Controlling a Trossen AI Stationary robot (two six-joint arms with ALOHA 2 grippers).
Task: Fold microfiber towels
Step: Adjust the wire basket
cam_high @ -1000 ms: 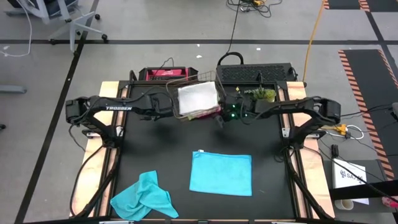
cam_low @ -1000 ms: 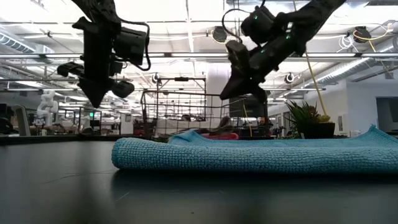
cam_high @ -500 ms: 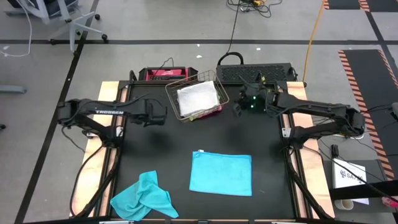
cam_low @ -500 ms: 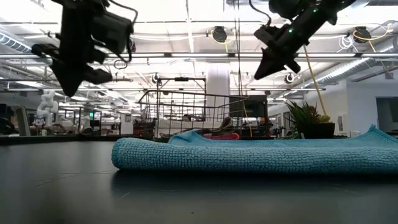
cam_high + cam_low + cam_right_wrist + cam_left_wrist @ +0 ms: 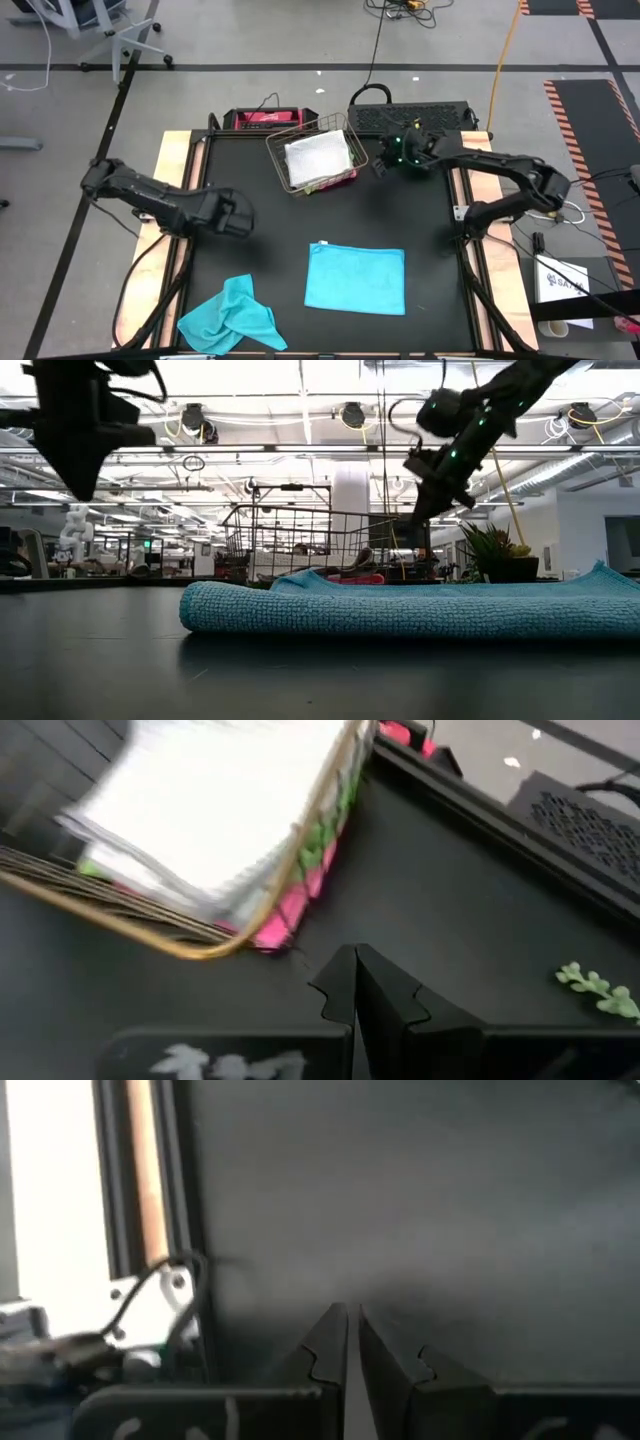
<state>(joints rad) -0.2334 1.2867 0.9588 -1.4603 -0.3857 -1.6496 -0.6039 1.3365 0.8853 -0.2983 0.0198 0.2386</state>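
A copper wire basket (image 5: 276,150) stands at the table's far middle. It holds a light grey towel (image 5: 318,155) lying on a lime green (image 5: 325,830) and a pink one (image 5: 290,910). A folded turquoise towel (image 5: 355,278) lies flat near the front, and a crumpled turquoise one (image 5: 230,318) lies at the front left. My left gripper (image 5: 236,218) hangs shut over bare table left of the middle, with only a thin slit between its fingers (image 5: 325,1342). My right gripper (image 5: 383,166) hangs shut just right of the basket, above the table.
A small potted plant (image 5: 500,555) stands at the far right of the table. A red case (image 5: 265,120) and a black box (image 5: 410,115) sit behind the far edge. Wooden rails (image 5: 170,170) run along both sides. Bare black table lies between the basket and the folded towel.
Both grippers have drawn away from the basket and risen. The left one has swung toward the table's left and near edges. The right one has gone toward the right and far edges. The towels have kept their places.
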